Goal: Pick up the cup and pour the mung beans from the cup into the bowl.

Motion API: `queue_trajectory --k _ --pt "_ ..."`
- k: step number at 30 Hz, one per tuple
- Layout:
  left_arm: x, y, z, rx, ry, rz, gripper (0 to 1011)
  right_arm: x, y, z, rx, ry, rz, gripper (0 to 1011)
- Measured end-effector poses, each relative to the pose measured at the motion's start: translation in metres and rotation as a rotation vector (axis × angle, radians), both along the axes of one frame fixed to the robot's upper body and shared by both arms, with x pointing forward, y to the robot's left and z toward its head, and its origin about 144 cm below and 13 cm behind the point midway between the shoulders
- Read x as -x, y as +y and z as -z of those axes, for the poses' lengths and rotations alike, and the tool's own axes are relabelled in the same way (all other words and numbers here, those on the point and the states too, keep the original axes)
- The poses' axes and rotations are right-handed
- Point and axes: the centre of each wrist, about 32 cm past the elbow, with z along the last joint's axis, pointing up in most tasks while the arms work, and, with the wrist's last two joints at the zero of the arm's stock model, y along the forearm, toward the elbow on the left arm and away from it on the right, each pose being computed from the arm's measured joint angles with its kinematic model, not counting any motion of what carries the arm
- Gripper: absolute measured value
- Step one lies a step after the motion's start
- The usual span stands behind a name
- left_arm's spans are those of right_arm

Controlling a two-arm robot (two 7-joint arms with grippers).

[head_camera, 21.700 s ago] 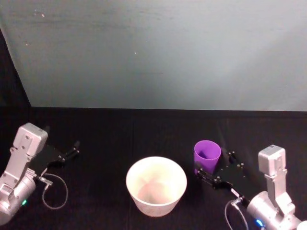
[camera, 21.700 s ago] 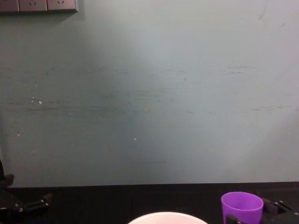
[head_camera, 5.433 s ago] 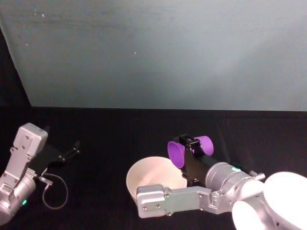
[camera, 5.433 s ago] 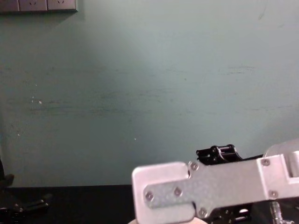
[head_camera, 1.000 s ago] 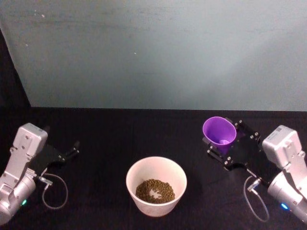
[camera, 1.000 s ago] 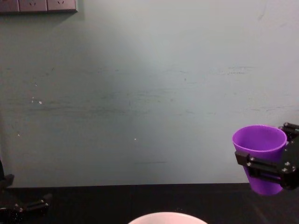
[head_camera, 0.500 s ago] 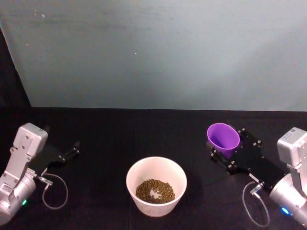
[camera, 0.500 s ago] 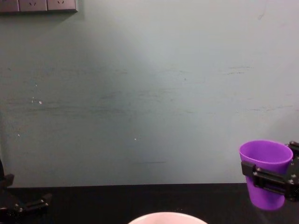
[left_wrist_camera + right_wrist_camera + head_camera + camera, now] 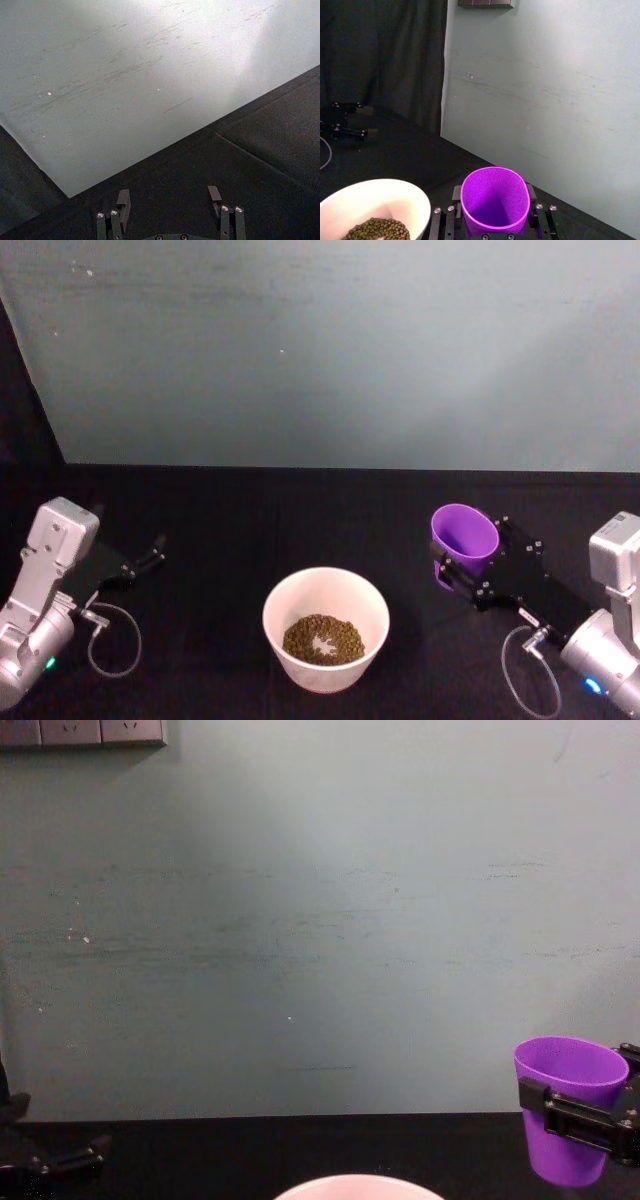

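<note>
The purple cup (image 9: 464, 533) stands upright to the right of the white bowl (image 9: 300, 665), low over the black table. My right gripper (image 9: 462, 560) is shut on the cup, one finger on each side. In the right wrist view the cup (image 9: 495, 200) looks empty inside. Mung beans (image 9: 322, 638) lie in a heap in the bowl. The chest view has the cup (image 9: 566, 1095) at the right edge and the bowl's rim (image 9: 355, 1185) at the bottom. My left gripper (image 9: 150, 555) rests open at the far left, with nothing between its fingers (image 9: 122, 200).
A black cloth (image 9: 230, 530) covers the table, and a pale green wall (image 9: 330, 350) rises behind it. A loose cable (image 9: 115, 640) loops beside the left arm. Wall sockets (image 9: 80, 732) sit high at the left.
Over the last second my right gripper has carried the cup downward and a little away from the bowl, keeping it upright. The left arm and the bowl have not moved.
</note>
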Motion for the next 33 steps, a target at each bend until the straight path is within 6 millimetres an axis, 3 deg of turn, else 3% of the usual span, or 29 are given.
queue_trajectory --k 14,23,33 --pt "0.0 0.0 0.0 0.0 0.0 0.0 1004 -0.001 -0.002 0.001 -0.023 0.007 -0.022 723" --pt "0.0 0.0 0.0 0.0 0.0 0.0 1003 -0.01 -0.006 0.023 -0.092 0.043 -0.022 723" --pt "0.0 0.0 0.0 0.0 0.0 0.0 1003 -0.02 -0.005 0.034 -0.087 0.075 -0.002 723"
